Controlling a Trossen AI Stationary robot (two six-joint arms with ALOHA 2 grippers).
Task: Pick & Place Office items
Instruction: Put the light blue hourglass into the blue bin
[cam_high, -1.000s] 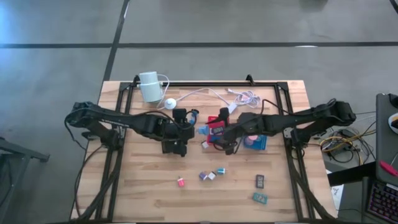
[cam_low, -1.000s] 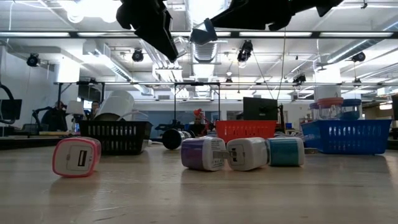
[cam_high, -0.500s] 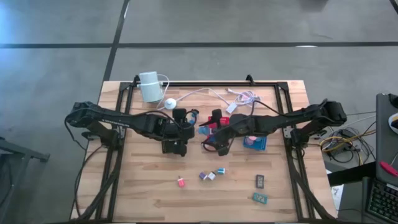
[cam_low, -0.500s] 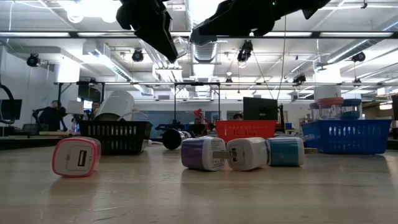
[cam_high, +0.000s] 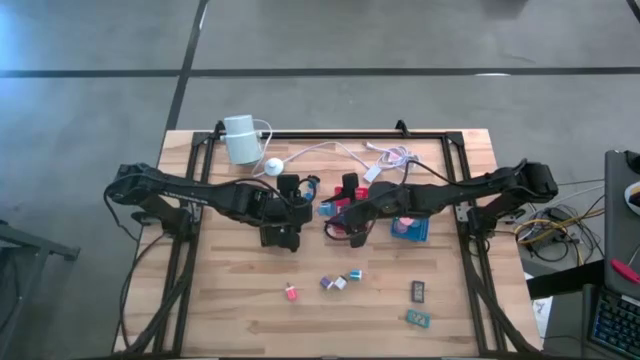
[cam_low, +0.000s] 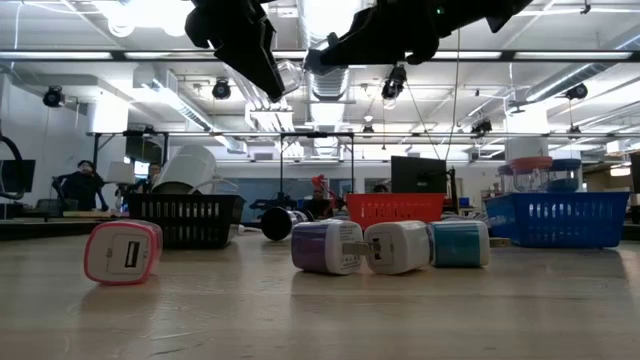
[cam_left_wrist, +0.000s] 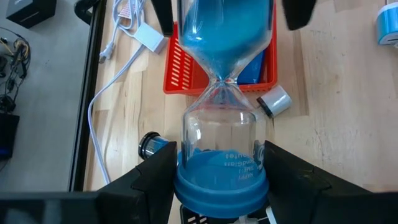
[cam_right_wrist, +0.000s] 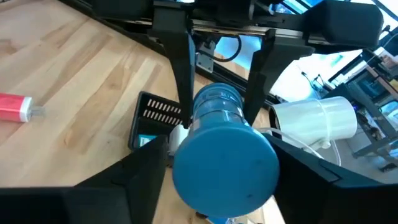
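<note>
A blue-sand hourglass with blue end caps hangs level above the table between my two grippers; in the high view the hourglass sits over the red tray. My left gripper is shut on one cap and my right gripper is closing on the other. In the low view the hourglass shows high up. Near the table's front lie a pink block, a purple block, a white block, a teal block and a dark clip. My left gripper holds the hourglass by its left end cap, pinched between the two fingers, slanting steeply down from the table's left and along its length. The hourglass is lifted clear and lies level. My right gripper has the opposite end cap between its two fingers, coming level from the table's right, along the hourglass. The cap nearly fills the gap between them.
A white cylinder device and its white cable lie at the far edge. A blue tray sits right of the red one, a black tray farther left. A small silver piece lies beside the red tray. A teal piece rests near the front.
My right gripper has moved toward the table's left, up to my left gripper, and has come around the hourglass's free end cap. My left gripper and the hourglass have kept still above the red tray.
</note>
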